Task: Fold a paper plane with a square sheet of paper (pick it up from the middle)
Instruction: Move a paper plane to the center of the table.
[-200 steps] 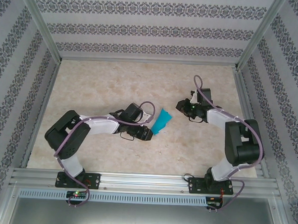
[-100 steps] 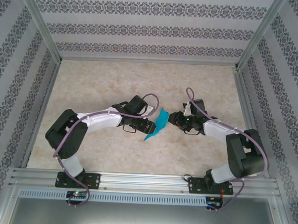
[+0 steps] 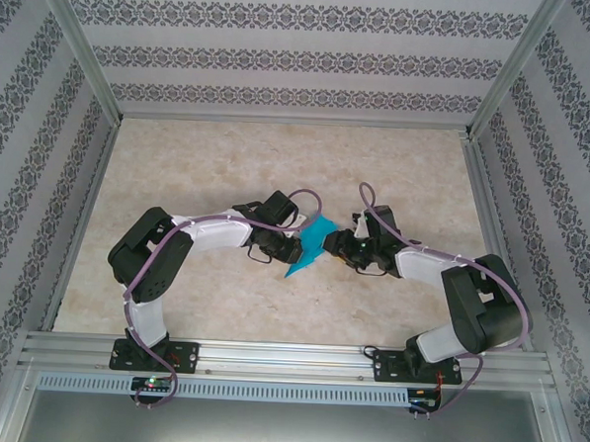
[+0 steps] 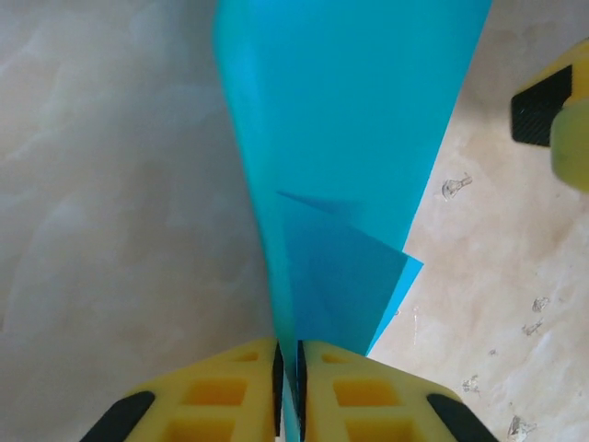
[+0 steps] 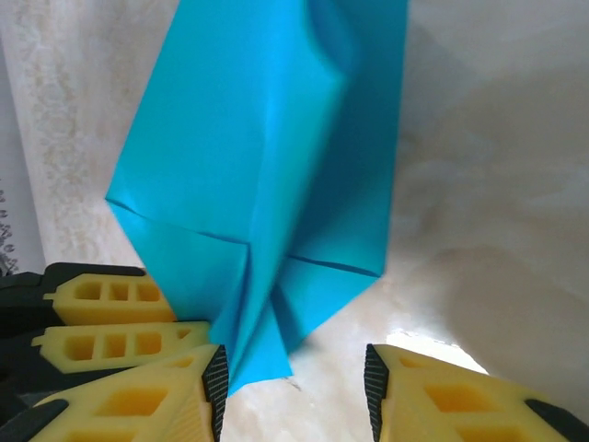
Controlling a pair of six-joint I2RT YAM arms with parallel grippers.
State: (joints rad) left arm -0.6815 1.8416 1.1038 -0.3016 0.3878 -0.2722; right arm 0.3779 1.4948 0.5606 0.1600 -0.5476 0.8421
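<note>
Overhead, two robot arms reach inward across a beige marbled table and meet near its middle. The left gripper and the right gripper flank a folded teal paper sheet, which sits between them.

From the left wrist, two yellow fingers are clenched on the sheet's lower edge. The creased paper extends away from them over the table.

From the right wrist, the jaws stand apart, released. The sheet's pointed lower tip dips just beside one black pad. The left gripper's yellow fingers show at the left edge.
</note>
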